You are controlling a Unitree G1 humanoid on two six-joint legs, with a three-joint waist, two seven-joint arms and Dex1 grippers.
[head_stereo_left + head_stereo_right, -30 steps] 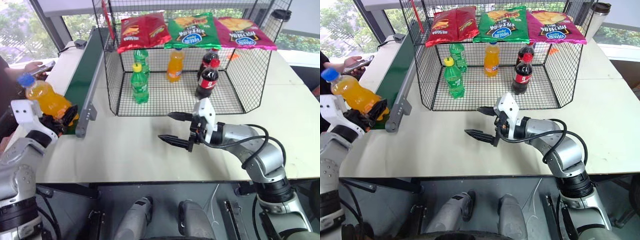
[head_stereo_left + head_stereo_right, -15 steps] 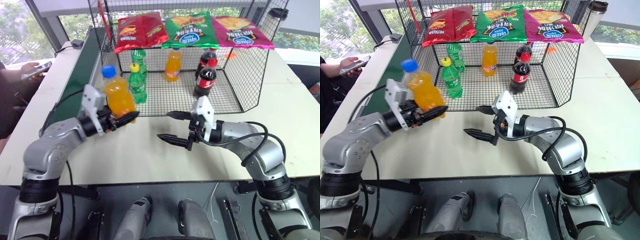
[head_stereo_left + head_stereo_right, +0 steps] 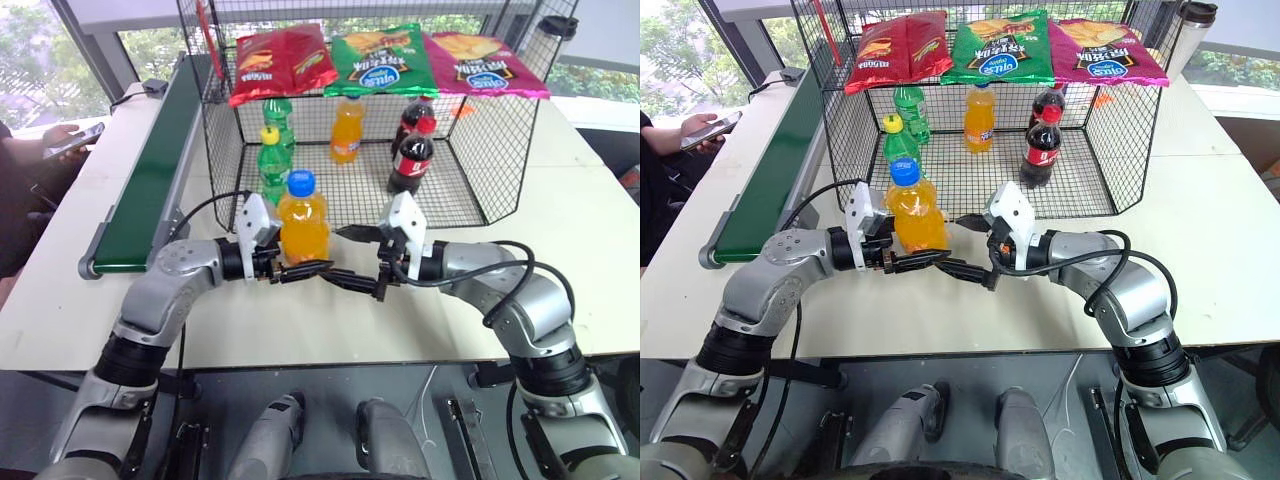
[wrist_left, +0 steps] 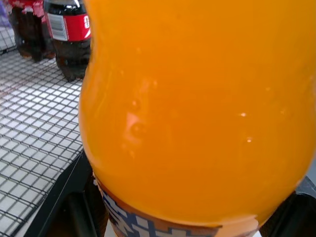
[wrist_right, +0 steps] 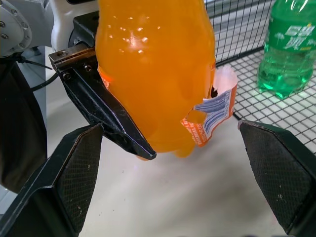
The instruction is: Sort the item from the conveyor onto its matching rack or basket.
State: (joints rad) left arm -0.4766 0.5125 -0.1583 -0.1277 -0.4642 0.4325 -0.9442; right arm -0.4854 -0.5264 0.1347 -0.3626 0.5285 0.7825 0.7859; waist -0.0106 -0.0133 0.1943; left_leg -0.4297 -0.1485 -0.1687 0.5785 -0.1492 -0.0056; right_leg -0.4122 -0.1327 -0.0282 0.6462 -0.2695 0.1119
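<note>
Bottle [image 3: 302, 218] upright in left gripper [image 3: 300, 268], above the table [image 3: 590, 250], just before the cage [image 3: 500, 140] front. Right gripper [image 3: 348, 256] just right of it, fingers spread. Conveyor [image 3: 150, 170] along cage's left. Other bottles [image 3: 412, 150] in cage; chip bags [image 3: 380, 60] on top.

Three chip bags [image 3: 384, 62], two green bottles [image 3: 272, 160], two orange [image 3: 303, 222], two cola [image 3: 411, 153]
</note>
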